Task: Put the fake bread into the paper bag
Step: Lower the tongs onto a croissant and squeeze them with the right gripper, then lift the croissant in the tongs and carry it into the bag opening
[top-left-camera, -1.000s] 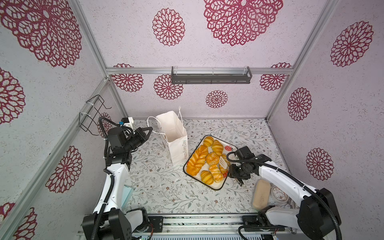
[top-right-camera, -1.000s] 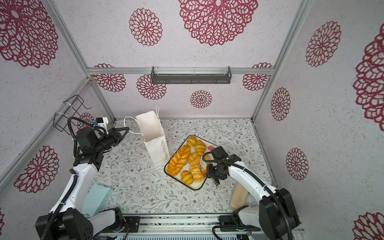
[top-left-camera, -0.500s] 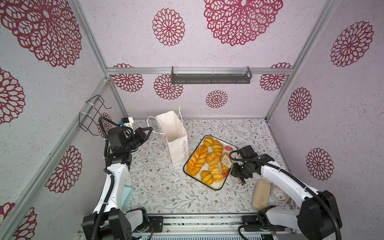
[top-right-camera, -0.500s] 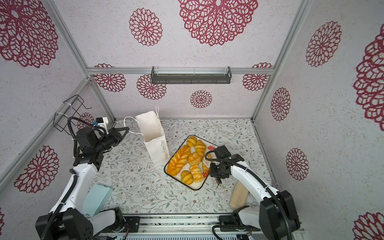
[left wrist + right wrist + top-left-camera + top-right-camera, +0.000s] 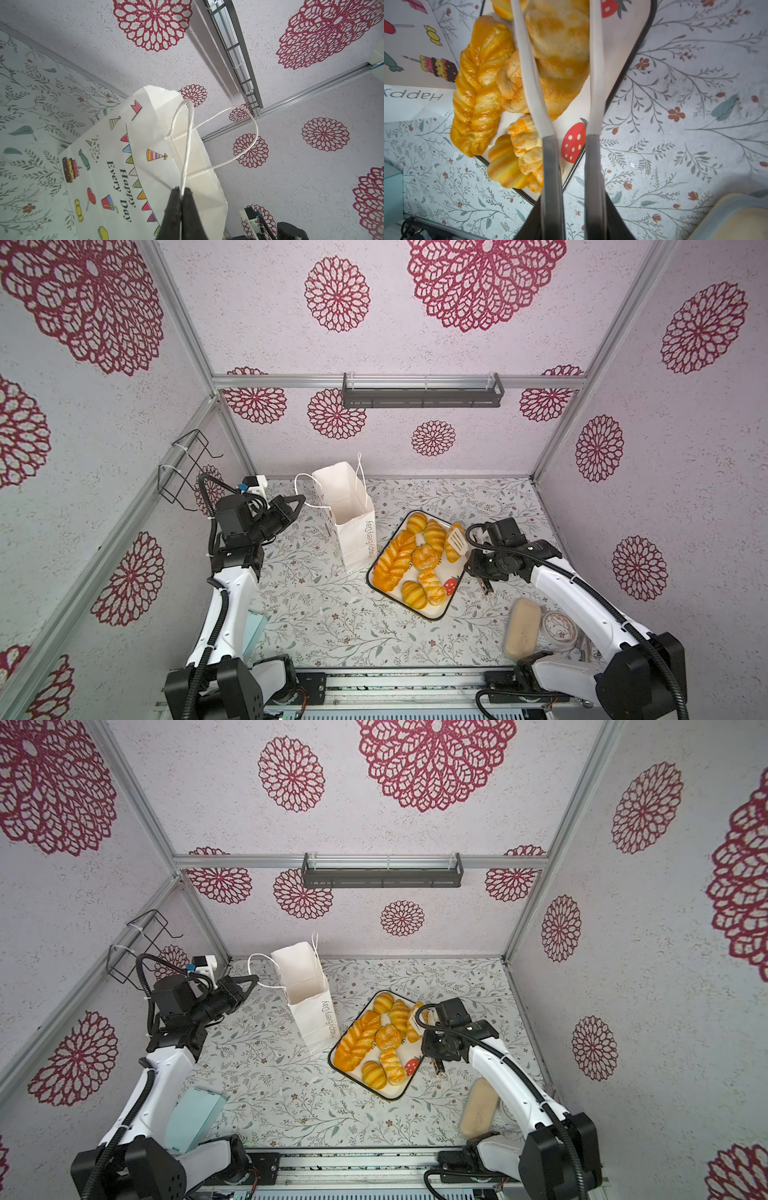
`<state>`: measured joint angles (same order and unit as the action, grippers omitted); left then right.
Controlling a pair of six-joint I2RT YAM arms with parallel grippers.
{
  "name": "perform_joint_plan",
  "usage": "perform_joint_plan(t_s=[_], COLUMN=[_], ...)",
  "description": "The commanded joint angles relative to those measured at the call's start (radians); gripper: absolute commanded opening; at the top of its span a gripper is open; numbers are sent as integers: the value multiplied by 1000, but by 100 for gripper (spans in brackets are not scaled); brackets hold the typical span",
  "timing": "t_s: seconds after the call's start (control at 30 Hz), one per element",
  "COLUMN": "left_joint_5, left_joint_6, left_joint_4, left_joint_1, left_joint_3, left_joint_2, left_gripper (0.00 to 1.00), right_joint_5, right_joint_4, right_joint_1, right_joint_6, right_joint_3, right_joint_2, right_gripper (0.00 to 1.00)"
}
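The white paper bag [image 5: 353, 522] [image 5: 309, 1002] [image 5: 124, 166] stands open, left of the tray. My left gripper [image 5: 301, 501] [image 5: 254, 979] [image 5: 182, 192] is shut on one cord handle [image 5: 187, 145], pulling it sideways. Several pieces of glossy fake bread lie on the strawberry-print tray [image 5: 436, 612] [image 5: 623, 62], among them a braided loaf [image 5: 397, 560] [image 5: 477, 83]. My right gripper [image 5: 476, 562] [image 5: 432, 1042] [image 5: 573, 207] is shut on white tongs [image 5: 595, 83]. The tongs' arms clasp a croissant [image 5: 453, 551] [image 5: 560, 62] at the tray's right side.
A pale beige oblong block [image 5: 521, 628] and a round patterned dish [image 5: 559, 630] lie at the front right. A teal box [image 5: 193, 1115] sits beside the left arm's base. A wire rack [image 5: 183, 468] hangs on the left wall and a dark shelf [image 5: 422, 391] on the back wall.
The right gripper has narrowed, squeezing the tongs' arms together onto the croissant at the tray's right side. The left gripper and the bag have not moved.
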<state>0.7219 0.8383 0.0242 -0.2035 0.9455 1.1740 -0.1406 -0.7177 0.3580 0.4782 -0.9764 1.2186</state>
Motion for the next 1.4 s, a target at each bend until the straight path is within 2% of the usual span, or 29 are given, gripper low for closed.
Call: perform_joint_plan(t_s=[0.0, 0.6, 1.03, 1.37], left_joint_5=[-5, -9, 3, 13], left_joint_6=[-20, -51, -42, -25], left_joint_4=[10, 34, 3, -20], left_joint_1=[-1, 9, 9, 9], left_joint_3=[38, 56, 42, 35], left_joint_2=[3, -5, -10, -10], left_gripper=[0, 0, 0, 0], right_joint_5=[-10, -86, -122, -131], right_joint_4=[59, 150, 289, 375], right_joint_1=[-4, 41, 162, 271], right_joint_6=[-23, -56, -76, -95], right_joint_3=[-69, -215, -274, -360], right_joint_2=[-33, -64, -51, 22], right_gripper=[31, 31, 31, 31])
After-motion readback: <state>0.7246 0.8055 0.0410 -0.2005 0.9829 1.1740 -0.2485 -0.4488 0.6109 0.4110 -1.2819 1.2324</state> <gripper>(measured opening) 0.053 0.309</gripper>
